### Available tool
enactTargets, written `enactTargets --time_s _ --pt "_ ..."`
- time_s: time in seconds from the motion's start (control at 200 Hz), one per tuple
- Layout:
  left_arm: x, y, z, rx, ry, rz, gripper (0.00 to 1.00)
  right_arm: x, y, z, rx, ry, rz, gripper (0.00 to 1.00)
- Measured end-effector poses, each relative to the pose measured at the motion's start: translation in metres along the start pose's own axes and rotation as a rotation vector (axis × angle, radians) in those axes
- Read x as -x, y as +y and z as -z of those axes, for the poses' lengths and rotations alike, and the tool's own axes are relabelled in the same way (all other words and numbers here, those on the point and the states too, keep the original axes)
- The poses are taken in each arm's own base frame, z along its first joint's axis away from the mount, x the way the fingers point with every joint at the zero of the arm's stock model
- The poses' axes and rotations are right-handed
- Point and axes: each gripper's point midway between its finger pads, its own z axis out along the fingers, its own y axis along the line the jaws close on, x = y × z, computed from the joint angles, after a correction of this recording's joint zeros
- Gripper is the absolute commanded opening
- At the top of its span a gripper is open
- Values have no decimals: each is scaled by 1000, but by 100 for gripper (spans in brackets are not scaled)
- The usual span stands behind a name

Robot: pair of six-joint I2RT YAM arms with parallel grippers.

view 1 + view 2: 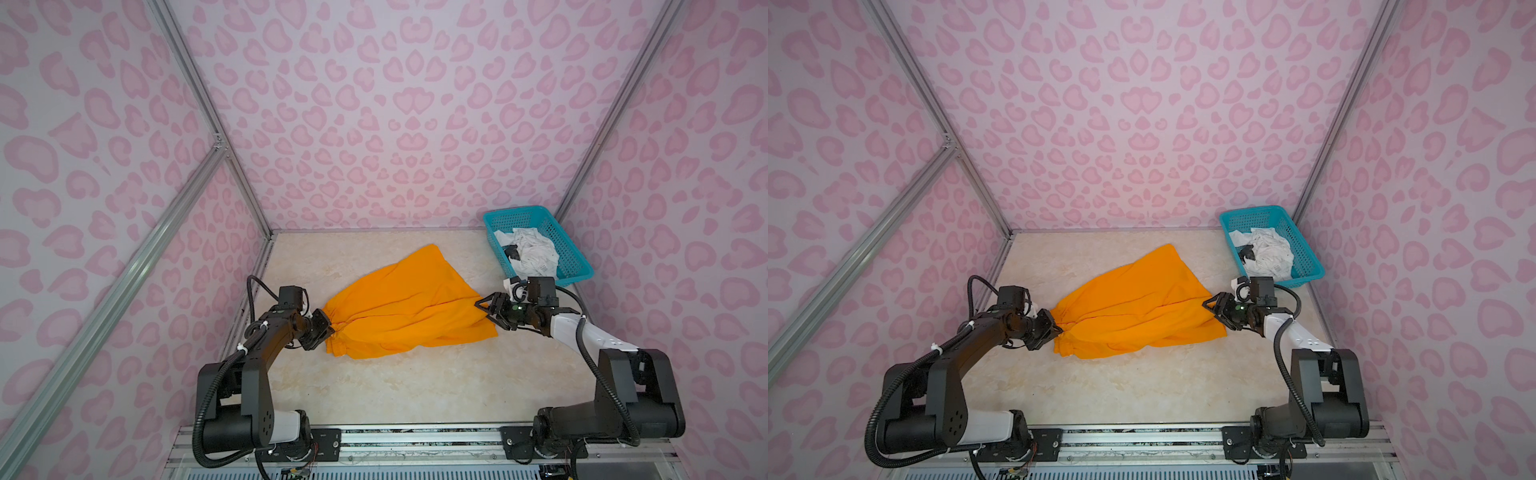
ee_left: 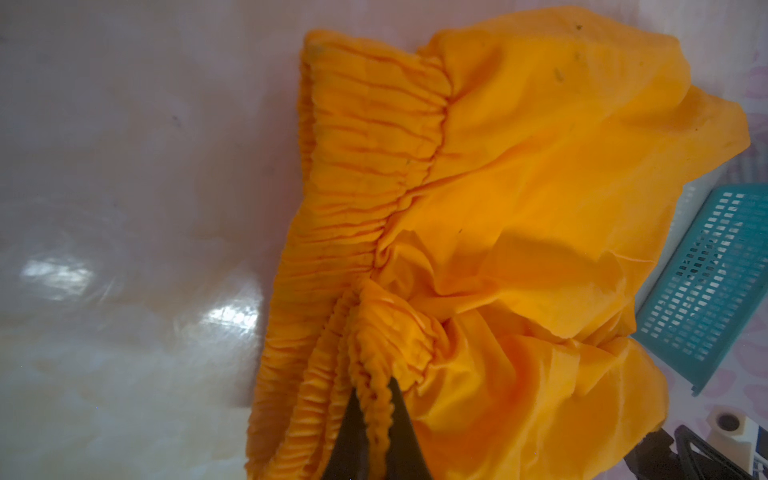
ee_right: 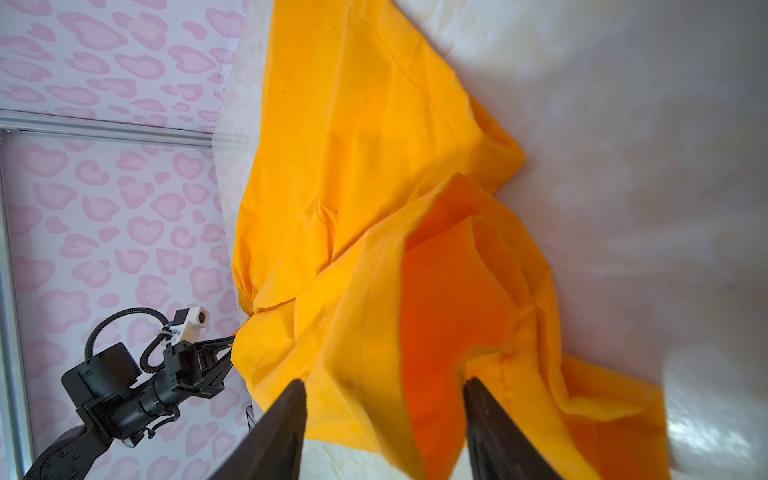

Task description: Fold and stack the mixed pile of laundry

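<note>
Item 1: bright orange elastic-waist shorts (image 1: 407, 303). Rumpled, lying mid-table on beige marble-look tabletop (image 1: 374, 386); waistband end toward left arm, leg hems toward right arm.
Item 2: white T-shirt w/ black-grey print (image 1: 530, 249). Bunched inside teal perforated plastic basket (image 1: 515, 212), far right corner of table.
L gripper (image 1: 330, 328): fingers (image 2: 353, 436) pinched tight on a gathered bit of waistband.
R gripper (image 1: 490, 313): fingers (image 3: 282, 428) spread apart, straddling leg-hem cloth, not clamped.
</note>
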Motion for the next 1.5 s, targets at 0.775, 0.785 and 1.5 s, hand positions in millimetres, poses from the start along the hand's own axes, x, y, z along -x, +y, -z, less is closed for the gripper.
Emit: enactTargets --time_s 0.775,0.785,1.5 --pt "-2 0 -4 -5 21 -1 3 -24 -38 8 -183 46 117 53" --pt "-2 0 -4 -5 21 -1 3 -25 -38 9 -186 47 115 52" --pt "-1 -4 -2 -16 20 -22 3 -7 -6 31 -185 -10 196 0"
